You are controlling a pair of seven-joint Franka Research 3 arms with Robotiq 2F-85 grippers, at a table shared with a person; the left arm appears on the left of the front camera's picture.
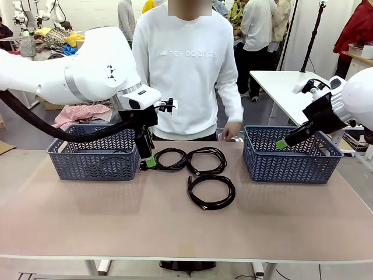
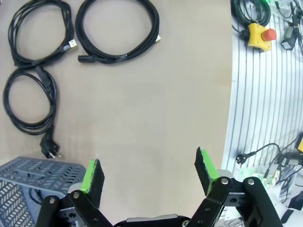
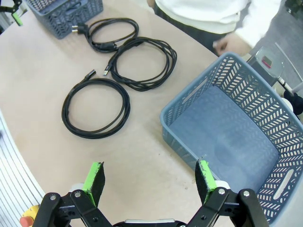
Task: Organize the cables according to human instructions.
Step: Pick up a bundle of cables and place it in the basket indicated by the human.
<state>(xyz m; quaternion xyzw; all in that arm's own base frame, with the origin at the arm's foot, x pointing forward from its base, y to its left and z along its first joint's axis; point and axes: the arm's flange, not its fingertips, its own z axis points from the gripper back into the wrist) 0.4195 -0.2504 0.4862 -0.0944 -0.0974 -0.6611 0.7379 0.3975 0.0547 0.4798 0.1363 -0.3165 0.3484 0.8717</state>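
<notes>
Three cables lie coiled in the middle of the table. The left cable (image 1: 170, 158) (image 2: 31, 106) (image 3: 113, 33) ends in a black plug near the left basket (image 1: 93, 153). Beside it lies the middle cable (image 1: 207, 160) (image 2: 40, 28) (image 3: 142, 64), and nearer to me the front cable (image 1: 211, 191) (image 2: 118, 30) (image 3: 96, 108). My left gripper (image 1: 149, 162) (image 2: 149, 172) hangs open and holds nothing, well above the table between the left basket's right end and the left cable. My right gripper (image 1: 281, 144) (image 3: 149, 177) is open with nothing in it, above the near-left rim of the right basket (image 1: 291, 154) (image 3: 227, 132).
A person in a white sweatshirt stands at the far side, one hand (image 1: 232, 131) lowered near the right basket's far-left corner. A white table (image 1: 285, 84) stands behind at the right. Past the table's near edge sits a yellow emergency-stop button (image 2: 260, 37) among loose wires.
</notes>
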